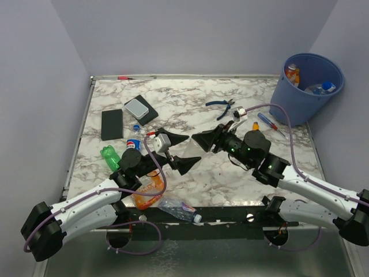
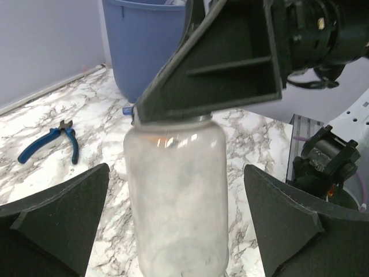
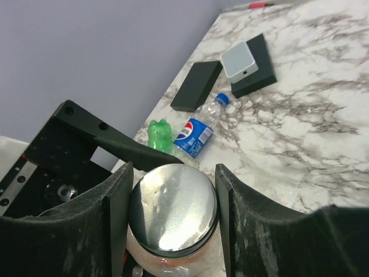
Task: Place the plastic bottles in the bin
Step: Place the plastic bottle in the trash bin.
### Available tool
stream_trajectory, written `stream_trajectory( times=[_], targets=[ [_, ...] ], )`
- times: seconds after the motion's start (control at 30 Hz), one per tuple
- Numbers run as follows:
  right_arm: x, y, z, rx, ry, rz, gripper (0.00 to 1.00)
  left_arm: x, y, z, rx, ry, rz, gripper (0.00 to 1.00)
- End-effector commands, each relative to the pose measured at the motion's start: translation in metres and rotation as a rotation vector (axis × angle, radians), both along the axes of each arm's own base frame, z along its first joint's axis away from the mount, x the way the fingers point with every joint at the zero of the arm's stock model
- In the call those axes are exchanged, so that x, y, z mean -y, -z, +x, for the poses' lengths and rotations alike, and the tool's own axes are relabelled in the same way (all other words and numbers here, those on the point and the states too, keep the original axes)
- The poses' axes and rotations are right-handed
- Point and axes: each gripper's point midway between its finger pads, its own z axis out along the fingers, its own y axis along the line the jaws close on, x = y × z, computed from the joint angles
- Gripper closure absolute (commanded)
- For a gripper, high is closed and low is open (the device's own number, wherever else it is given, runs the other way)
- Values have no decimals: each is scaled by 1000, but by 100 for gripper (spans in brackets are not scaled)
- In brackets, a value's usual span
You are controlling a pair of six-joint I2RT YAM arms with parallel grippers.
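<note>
Two grippers meet at a clear bottle (image 2: 176, 202) held above mid-table; right gripper (image 3: 173, 176) clamps its capped end; left gripper (image 2: 176, 170) gapes wide around its body; bin (image 1: 300, 107) lies far right, nearer the right arm.

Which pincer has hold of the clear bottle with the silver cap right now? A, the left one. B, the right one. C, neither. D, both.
B: the right pincer is closed on the silver cap of the clear bottle, while the left pincer stands wide open, clear of its sides.
</note>
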Motion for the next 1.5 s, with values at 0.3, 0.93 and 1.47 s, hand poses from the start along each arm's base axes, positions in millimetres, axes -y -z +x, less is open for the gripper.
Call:
stream_trajectory(
  times=[0.3,0.93,1.47],
  targets=[
    [118,-95,30,210,490,-250,100,-13,-23,3,19,-75,-81,1],
    [349,-268,173,514,1432,-140,99,-28,-24,24,-18,-223,-76,1],
    [455,-145,290,238,1625,-448,99,-23,-23,24,-45,-204,-64,1]
  ],
)
